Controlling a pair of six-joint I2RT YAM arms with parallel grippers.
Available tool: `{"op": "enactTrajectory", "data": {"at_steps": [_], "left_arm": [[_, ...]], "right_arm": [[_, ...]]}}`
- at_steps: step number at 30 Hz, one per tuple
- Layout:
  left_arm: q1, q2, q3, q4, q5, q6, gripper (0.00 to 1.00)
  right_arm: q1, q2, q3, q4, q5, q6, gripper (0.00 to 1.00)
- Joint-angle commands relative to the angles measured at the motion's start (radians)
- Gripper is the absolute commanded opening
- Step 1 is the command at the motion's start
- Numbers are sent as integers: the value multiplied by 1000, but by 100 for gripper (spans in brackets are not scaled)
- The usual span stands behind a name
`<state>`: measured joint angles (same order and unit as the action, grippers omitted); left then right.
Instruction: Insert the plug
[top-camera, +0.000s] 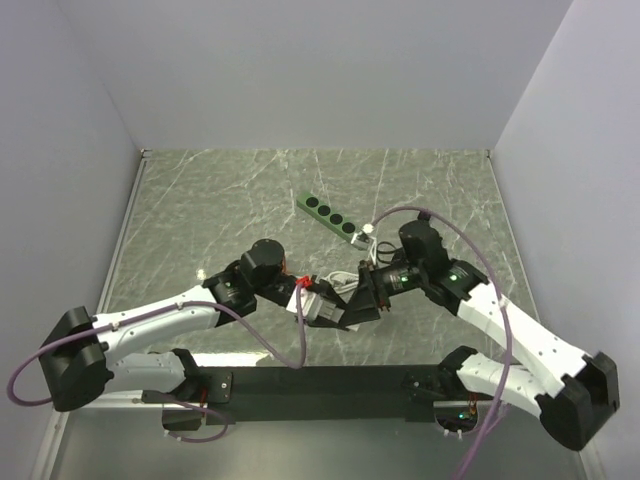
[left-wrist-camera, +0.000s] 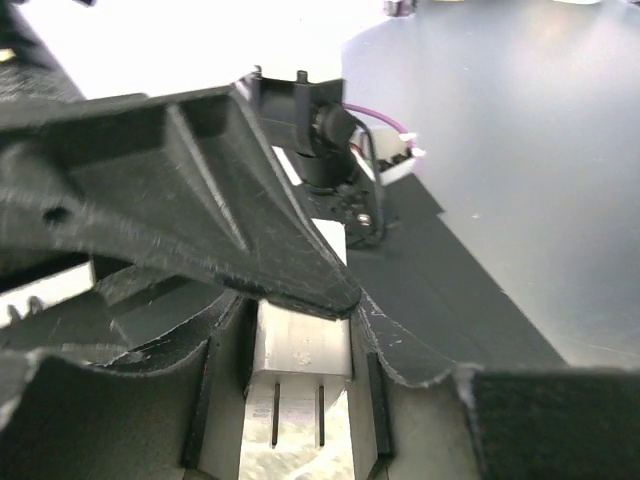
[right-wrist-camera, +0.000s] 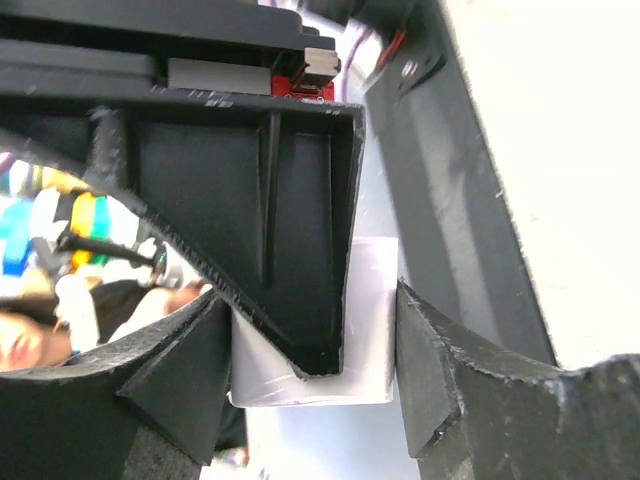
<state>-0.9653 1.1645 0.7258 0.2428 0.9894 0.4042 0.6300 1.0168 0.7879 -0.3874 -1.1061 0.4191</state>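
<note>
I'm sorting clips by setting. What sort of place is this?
Probably a lab robot test cell: plain white walls box in a marble-patterned table, two arms are bolted at its near edge, and a green power strip lies on it.

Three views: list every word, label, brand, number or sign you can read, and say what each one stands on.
No text can be read in any view.
white plug: no print shows on its faces.
green power strip: too small to show any marking.
coloured shapes at the left edge of the right wrist view: too blurred to read.
</note>
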Motion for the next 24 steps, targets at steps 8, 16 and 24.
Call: {"op": "enactTrajectory", "data": {"at_steps": [8,16,24], "left_arm": [[85,107,37,56,80,-148,1],[195,104,8,393,6,-549,1],[244,167,-22,746,11,-947,1]], "right_arm": [[-138,-305,-10,277,298,-54,92],[-136,-507,-214,439,494,-135,93],[-58,-443,-280,515,554,-204,88]]}}
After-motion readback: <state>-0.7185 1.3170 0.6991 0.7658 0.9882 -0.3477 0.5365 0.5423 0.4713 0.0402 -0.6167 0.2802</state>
